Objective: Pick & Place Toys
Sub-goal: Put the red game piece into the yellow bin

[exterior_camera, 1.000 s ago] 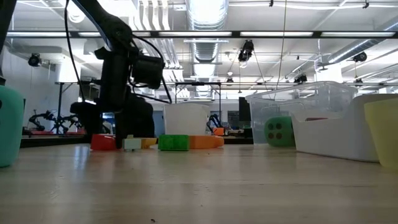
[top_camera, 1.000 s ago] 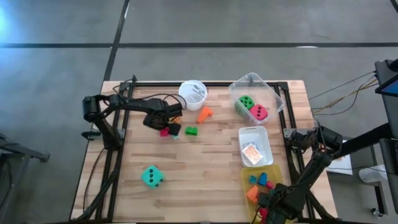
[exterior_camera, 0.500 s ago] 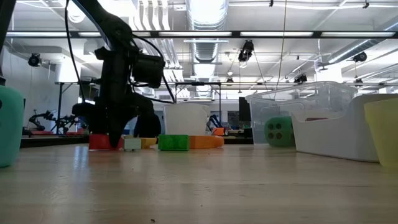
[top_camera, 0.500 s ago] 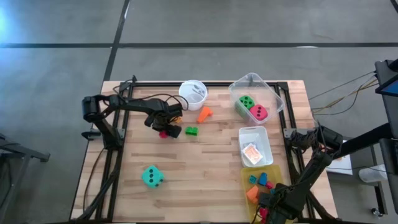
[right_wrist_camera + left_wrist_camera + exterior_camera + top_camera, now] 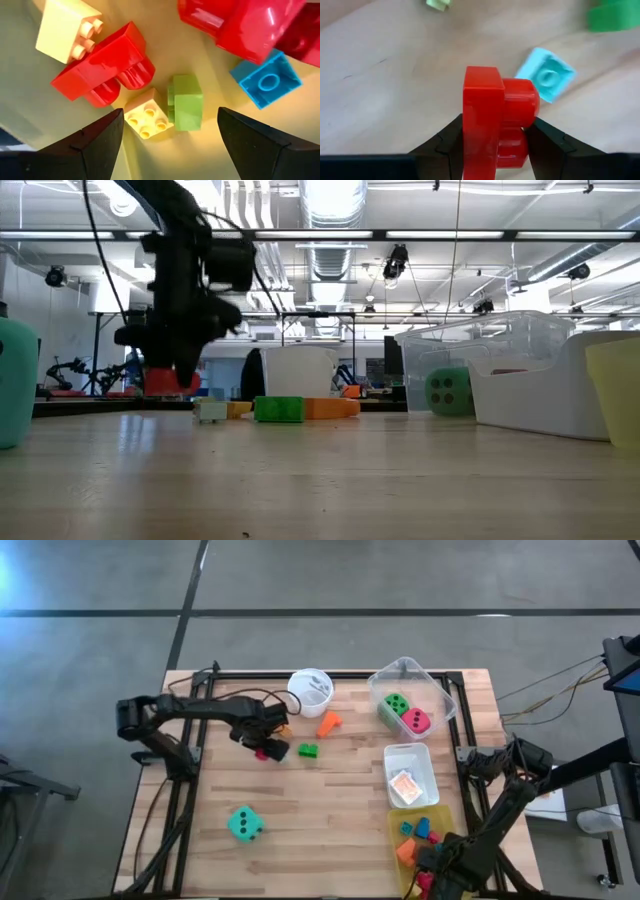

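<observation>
L gripper (image 5: 268,747) sits just left of the green block (image 5: 308,751), jaws clamped on a red block (image 5: 495,122); in the low view that block hangs clear of the table (image 5: 330,800), w/ the gripper (image 5: 170,380) above it. Under it, still on the wood: a light-blue block (image 5: 547,75), near the green block. Teal die (image 5: 244,823) lies well away from the green block, toward the front-left of the table. White cup (image 5: 310,688) stands behind the green block; orange block (image 5: 328,723) between cup and green block, a bit right. Further right, clear bin (image 5: 440,700) holds green die (image 5: 393,707) and pink die (image 5: 416,721), touching. White bin (image 5: 425,762) in front of it holds a card pack (image 5: 404,787). Yellow bin (image 5: 395,825), front-right, holds mixed blocks. R gripper (image 5: 432,875) is down in the yellow bin, jaws apart, holding nothing; wrist view shows cream and lime (image 5: 186,102) blocks between its fingers (image 5: 97,145).
</observation>
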Robot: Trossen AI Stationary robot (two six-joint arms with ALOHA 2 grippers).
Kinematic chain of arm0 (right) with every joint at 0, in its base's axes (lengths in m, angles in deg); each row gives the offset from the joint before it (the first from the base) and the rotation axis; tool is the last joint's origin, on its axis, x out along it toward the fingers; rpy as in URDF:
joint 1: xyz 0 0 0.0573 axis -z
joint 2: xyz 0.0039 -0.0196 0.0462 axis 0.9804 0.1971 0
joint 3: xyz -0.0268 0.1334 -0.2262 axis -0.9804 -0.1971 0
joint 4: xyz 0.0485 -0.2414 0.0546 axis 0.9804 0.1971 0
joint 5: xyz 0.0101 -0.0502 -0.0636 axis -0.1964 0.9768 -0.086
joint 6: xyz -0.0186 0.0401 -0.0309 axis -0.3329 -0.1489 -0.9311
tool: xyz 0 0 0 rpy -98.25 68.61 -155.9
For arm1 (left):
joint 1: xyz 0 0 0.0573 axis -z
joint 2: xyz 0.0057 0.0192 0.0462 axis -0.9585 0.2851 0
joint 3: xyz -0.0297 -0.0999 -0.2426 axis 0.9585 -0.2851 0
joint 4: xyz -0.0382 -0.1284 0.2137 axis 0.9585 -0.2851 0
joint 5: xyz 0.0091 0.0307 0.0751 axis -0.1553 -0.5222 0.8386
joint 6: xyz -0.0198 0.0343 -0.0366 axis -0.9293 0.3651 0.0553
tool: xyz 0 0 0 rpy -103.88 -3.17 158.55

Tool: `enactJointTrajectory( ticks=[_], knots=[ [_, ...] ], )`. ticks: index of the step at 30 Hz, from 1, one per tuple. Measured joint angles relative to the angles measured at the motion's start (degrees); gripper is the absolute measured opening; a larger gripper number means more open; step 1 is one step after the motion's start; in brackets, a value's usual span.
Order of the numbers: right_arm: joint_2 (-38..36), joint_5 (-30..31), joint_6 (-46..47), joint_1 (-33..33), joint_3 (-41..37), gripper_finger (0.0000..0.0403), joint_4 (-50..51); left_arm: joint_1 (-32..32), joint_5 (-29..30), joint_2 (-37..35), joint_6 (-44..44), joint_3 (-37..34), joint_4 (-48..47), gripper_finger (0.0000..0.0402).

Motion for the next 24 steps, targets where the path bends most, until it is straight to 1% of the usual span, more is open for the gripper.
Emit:
enactJointTrajectory(
  ticks=[2, 5, 8, 11, 14, 18, 21, 22, 24],
  knots=[
    [0.0, 0.94, -0.05, 0.0, 1.38, 0.0315, 2.27, 0.52, 0.0, -3.07, -1.16, 0.83, -1.44, 0.0163],
    [0.0, 3.05, -0.75, 0.0, 3.99, 0.0315, 5.65, 2.05, 0.47, -7.8, -5.39, 2.81, -4.92, 0.0163],
    [0.0, 6.83, -1.78, 0.0, 6.62, 0.0315, 8.73, 4.73, 2.63, -11.78, -8.53, 5.93, -7.84, 0.0163],
    [0.0, 10.51, -2.31, 0.0, 8.59, 0.0315, 10.61, 8.06, 4.97, -14.08, -11.1, 9.88, -11.16, 0.0163],
    [0.0, 11.53, -3.63, 0.02, 9.72, 0.0315, 10.81, 11.88, 7.96, -14.22, -13.97, 15.17, -16.18, 0.0163],
    [0.02, 11.64, -4.95, 0.0, 10.01, 0.0315, 11.08, 16.49, 12.3, -12.23, -17.19, 23.44, -24.14, 0.0163],
    [0.0, 11.86, -5.06, 0.02, 9.86, 0.0315, 12.37, 19.43, 15.02, -10.65, -17.41, 28.47, -26.39, 0.0163],
    [0.01, 12.74, -5.04, 0.02, 9.73, 0.0315, 12.52, 20.27, 15.55, -10.18, -17.43, 29.69, -26.34, 0.0163],
    [0.04, 16.76, -5.85, 0.0, 9.68, 0.0315, 12.89, 21.65, 15.68, -9.23, -17.4, 31.07, -25.44, 0.0163]
  ],
)
